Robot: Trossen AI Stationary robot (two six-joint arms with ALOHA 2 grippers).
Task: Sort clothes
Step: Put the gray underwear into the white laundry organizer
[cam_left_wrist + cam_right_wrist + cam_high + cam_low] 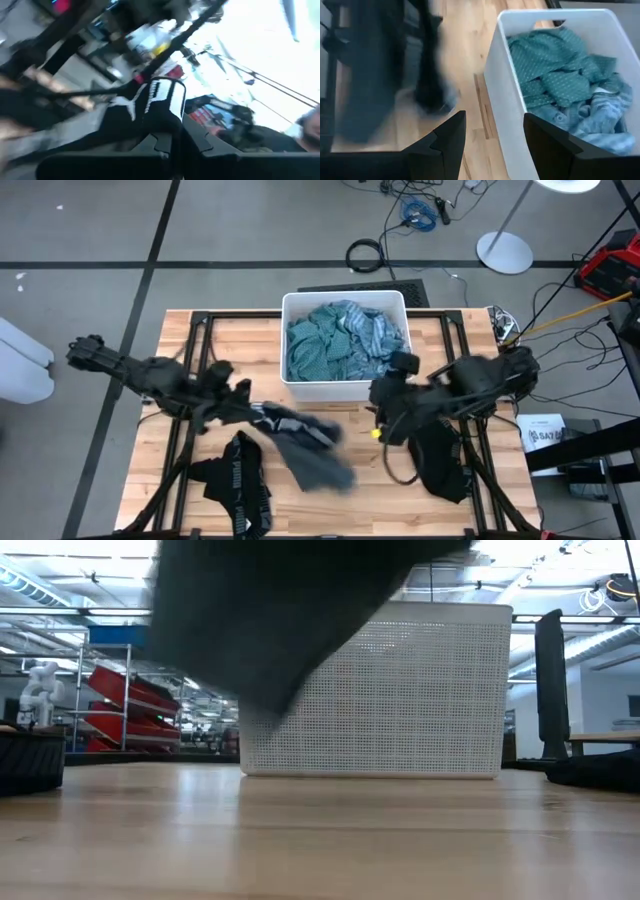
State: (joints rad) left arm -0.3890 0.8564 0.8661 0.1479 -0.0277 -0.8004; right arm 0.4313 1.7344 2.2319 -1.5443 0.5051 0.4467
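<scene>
High view: left gripper (243, 402) pinches a dark grey-black soft garment (305, 442), lifted over the table's near centre. Black fabric piece with white lettering (238, 482) lies near left. Right gripper (381, 412), fingers spread, hovers beside the white rectangular plastic bin (345, 391) holding teal-green clothes (340, 340).
</scene>
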